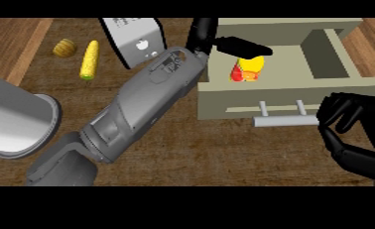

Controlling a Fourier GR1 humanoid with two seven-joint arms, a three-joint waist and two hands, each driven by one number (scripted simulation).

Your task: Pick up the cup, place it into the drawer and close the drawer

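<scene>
Head view: the grey left forearm (147,99) runs diagonally up from the lower left across the brown wooden worktop (219,153) to the open beige drawer (322,82). The black left hand (227,42) reaches over the drawer's left wall, its fingers straight and spread, one pointing right above the red, yellow and orange cup (247,69). The cup lies inside the drawer, near its left side, just under that hand; whether the fingers touch it cannot be told. The black right hand (344,124) shows at the right edge, fingers curled in, holding nothing, just beside the right end of the drawer's silver bar handle (282,120). On the worktop to the left lie a yellow corn cob (89,60) and a small brownish ridged ball (64,48), well apart from the drawer. A grey round metal part of the left arm shows at the left edge.
</scene>
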